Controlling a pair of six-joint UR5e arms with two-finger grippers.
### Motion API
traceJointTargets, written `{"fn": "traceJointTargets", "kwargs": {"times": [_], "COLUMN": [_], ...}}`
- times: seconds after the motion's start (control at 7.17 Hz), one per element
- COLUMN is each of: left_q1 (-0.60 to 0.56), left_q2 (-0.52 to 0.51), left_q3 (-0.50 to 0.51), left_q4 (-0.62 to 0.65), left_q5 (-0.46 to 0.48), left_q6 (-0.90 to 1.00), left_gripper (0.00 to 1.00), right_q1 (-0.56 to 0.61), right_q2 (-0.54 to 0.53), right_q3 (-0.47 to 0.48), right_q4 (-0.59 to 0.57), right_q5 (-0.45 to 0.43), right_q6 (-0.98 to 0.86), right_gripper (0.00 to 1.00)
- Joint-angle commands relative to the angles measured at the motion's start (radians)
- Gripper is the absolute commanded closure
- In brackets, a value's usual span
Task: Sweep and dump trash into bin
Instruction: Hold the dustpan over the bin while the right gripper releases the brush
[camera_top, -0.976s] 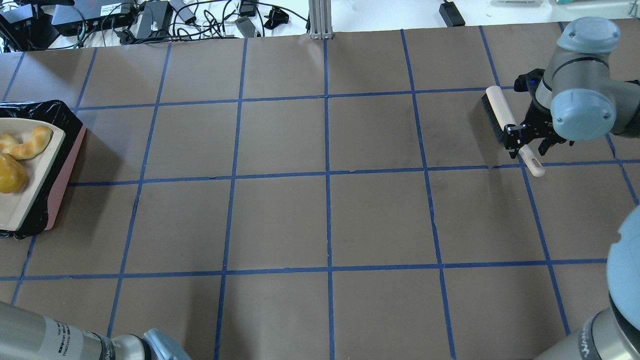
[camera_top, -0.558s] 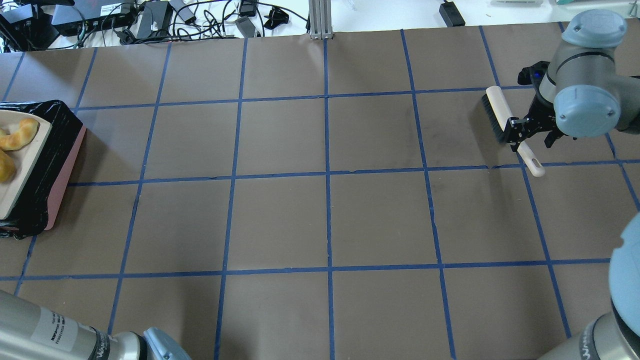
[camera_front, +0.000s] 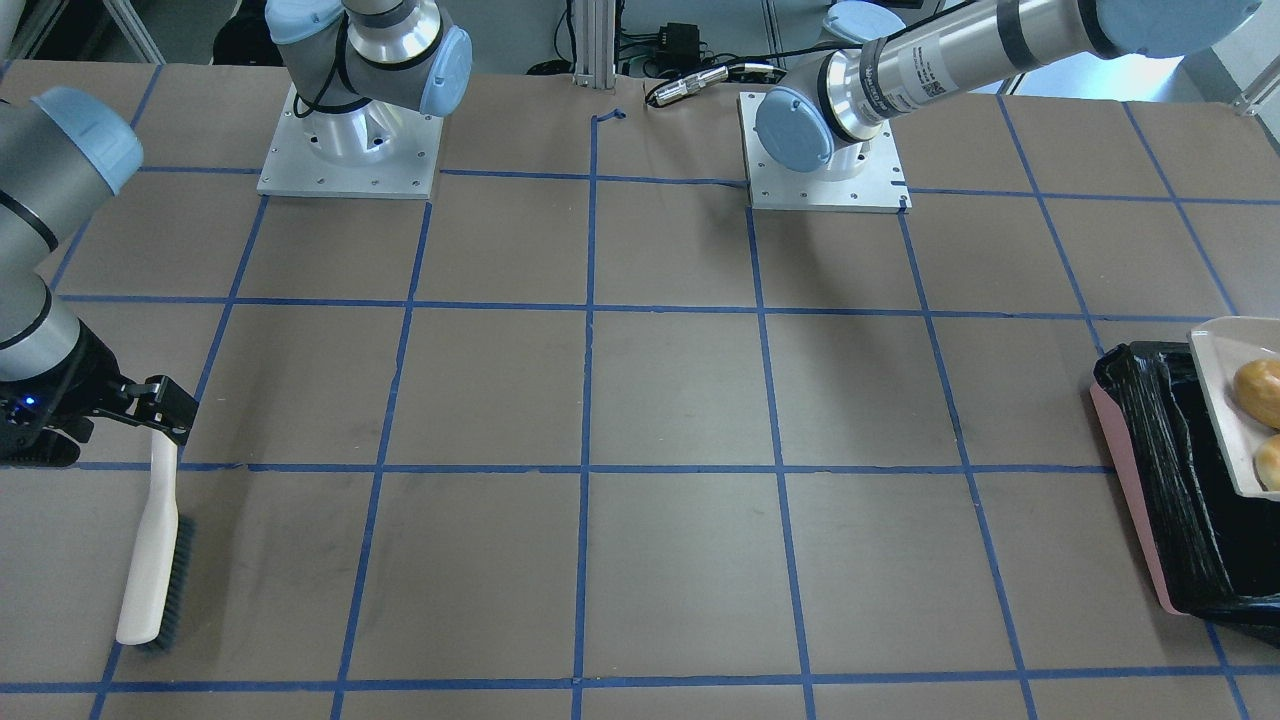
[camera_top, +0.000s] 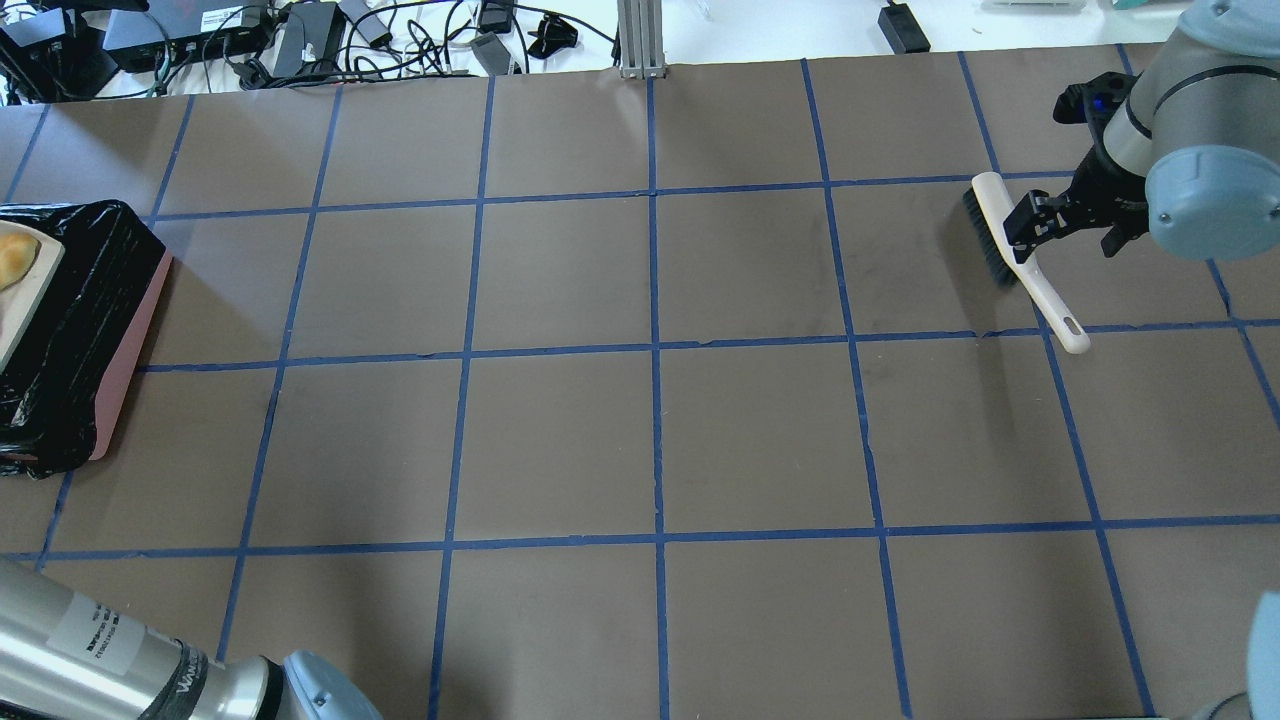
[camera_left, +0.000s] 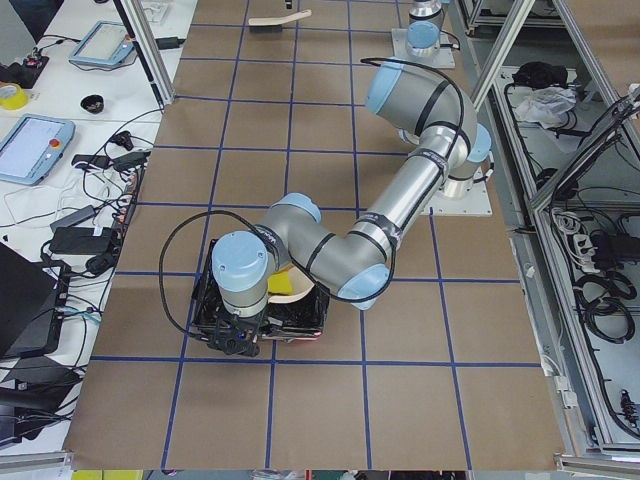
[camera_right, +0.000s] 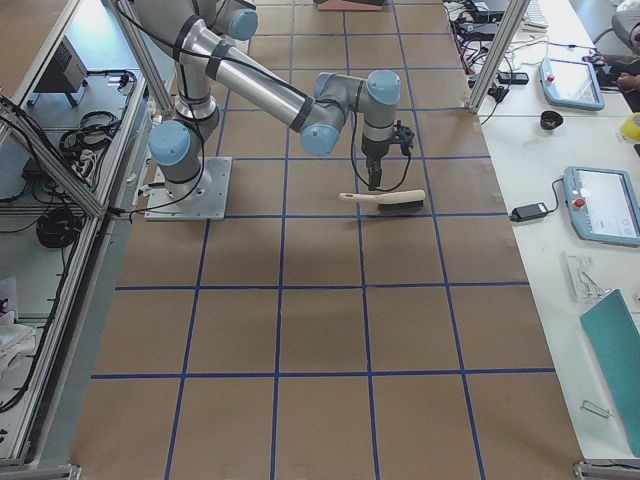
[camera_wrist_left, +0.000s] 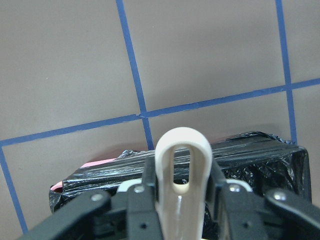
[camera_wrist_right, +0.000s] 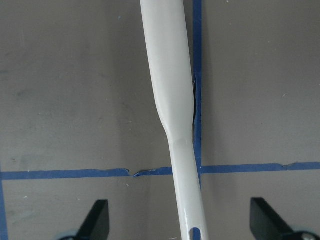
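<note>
Bright, even overhead light on the brown blue-gridded table (camera_top: 560, 440); shadows are soft. The crinkled glossy black plastic bag (camera_top: 85, 290) at its left edge glints.

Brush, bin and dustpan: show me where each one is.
brush (camera_front: 150, 545), exterior front-facing view, on its cream back.
bin (camera_top: 95, 300), overhead exterior view, on its black bag lining.
dustpan (camera_front: 1218, 410), exterior front-facing view, on its bare beige floor.

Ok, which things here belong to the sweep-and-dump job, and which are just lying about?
Job: bin, dustpan held over it by left gripper, roll and croissant on the pan, brush under the open right gripper.
Lying about: cables beyond the table, teach pendants.
</note>
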Motion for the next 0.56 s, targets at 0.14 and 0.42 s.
{"fn": "traceJointTargets", "kwargs": {"times": [0.14,0.42], "left_q1": [0.034,0.034], "left_q2": [-0.047,-0.061], "left_q3": [0.068,0.075], "left_q4": [-0.001,0.012], "left_q5": [-0.012,-0.013], "left_q6": [0.049,0.057], "left_gripper": [1.00,1.00], "right_q1": [0.007,0.014], "right_q2": [-0.105,-0.117], "right_q3": [-0.020,-0.133], "right_q4": [0.113,0.297], "right_q5": [0.062,0.084], "right_q6": [0.014,0.021], "right_gripper": [0.00,0.00]}}
